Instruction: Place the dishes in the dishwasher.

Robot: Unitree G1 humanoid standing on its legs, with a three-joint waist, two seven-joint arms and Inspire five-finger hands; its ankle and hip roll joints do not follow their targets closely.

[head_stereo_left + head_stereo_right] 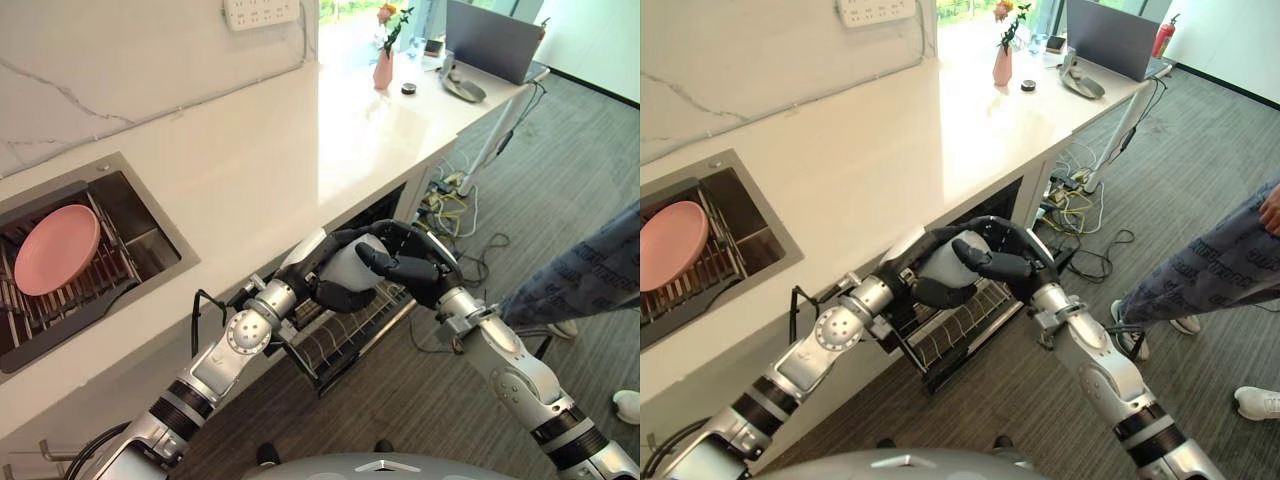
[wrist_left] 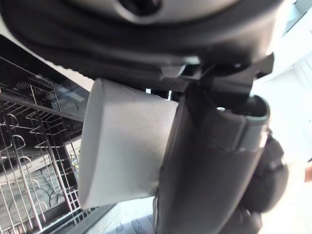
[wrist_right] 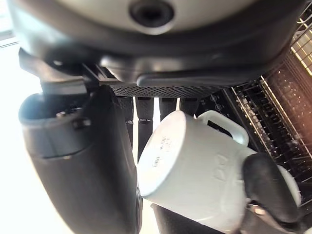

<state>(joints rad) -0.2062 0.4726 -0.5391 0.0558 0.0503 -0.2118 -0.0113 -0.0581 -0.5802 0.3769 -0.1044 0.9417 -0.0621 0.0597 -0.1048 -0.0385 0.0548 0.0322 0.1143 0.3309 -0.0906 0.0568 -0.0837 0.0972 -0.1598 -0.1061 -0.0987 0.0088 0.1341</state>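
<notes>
- Pink plate at my 10 o'clock, standing tilted in the rack of the sink recessed into the white surface.
- My left robot hand at centre, fingers curled around the white mug; the left wrist view shows the mug's side pressed against my thumb.
- The mug is held in the air between both hands, just above the pulled-out dishwasher rack, which sticks out from under the surface edge at about 12 o'clock, close in.
- My right robot hand meets the mug from the 2 o'clock side, fingers wrapped over it; the right wrist view shows the mug's base and handle with a fingertip lying across its body. Both hands are grasping the same mug.
- Far along the surface at 1 o'clock: a pink vase with flowers, a laptop beyond it.
- A person's leg in patterned trousers at 3 o'clock, standing on the grey floor.
- Loose cables on the floor by the surface's leg.
</notes>
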